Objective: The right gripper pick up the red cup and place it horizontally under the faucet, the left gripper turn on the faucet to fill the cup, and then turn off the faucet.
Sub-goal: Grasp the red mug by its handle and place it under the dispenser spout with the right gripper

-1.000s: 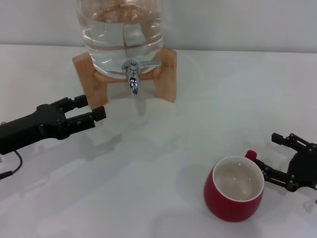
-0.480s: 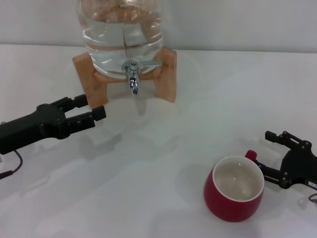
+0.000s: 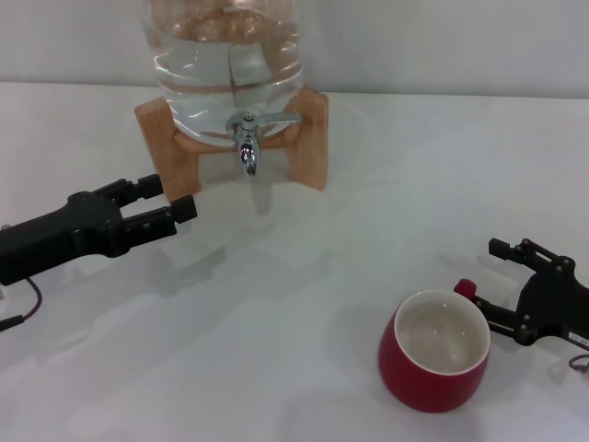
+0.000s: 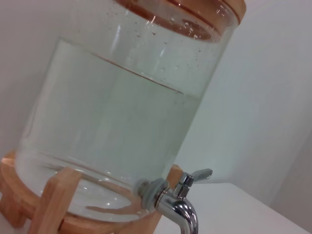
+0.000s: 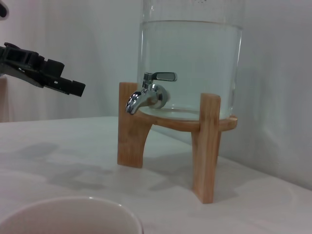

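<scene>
Right pincer (image 3: 493, 276): low over the tabletop (image 3: 304, 304) at the 4 o'clock edge of the head view, arm entering from the right, prongs pointing toward 9 o'clock. Prongs stood apart, one near the back, one near the front, nothing between them.

Cup (image 3: 434, 351): upright on the tabletop at about 5 o'clock in the head view, off-white inside facing up, small loop handle turned toward 1 o'clock. The handle lay just beside the front prong of the right pincer; contact could not be told. The cup body sat at the pincer's 8 o'clock, outside the gap.

Left pincer (image 3: 170, 203): at 9 o'clock in the head view, arm reaching in from the left edge, held above the tabletop, prongs parted and empty, pointing toward 3 o'clock. It stood near the wooden stand's (image 3: 161, 147) left leg, well apart from the cup.

Faucet (image 3: 247, 138): at 12 o'clock, spout down, lever out to the side, on the jar (image 3: 225, 55).

Views: the left wrist view showed only jar, stand and faucet (image 4: 178, 207) close up, with the water line; neither pincer appeared. The right wrist view showed the cup rim (image 5: 68, 214) nearest, the faucet (image 5: 146, 92) side-on, and the left pincer (image 5: 73, 87) farther off.
</scene>
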`<state>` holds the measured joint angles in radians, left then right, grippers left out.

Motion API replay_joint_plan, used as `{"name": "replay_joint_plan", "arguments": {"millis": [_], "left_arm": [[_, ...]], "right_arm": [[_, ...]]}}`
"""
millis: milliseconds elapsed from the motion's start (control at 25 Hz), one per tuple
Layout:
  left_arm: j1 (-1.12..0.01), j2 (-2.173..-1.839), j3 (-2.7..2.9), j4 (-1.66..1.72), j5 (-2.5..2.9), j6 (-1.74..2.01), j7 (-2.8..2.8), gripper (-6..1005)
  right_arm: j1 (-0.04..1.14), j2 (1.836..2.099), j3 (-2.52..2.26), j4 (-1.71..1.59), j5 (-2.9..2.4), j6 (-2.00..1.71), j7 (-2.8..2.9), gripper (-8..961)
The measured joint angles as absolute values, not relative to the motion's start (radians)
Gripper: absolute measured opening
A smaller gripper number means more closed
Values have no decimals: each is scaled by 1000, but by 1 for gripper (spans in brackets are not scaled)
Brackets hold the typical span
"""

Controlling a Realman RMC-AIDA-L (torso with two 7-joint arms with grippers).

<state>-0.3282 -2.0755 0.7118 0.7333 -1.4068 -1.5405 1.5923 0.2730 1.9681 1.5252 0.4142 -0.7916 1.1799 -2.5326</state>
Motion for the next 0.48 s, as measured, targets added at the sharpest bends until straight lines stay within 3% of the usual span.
{"name": "replay_joint_plan", "arguments": {"millis": [480], "left_arm": [[-327,-2075,712,733,-1407,-1539,1592,887]], "right_arm": [[269,1971,1537,414,-786,1180,-2533,692]]}}
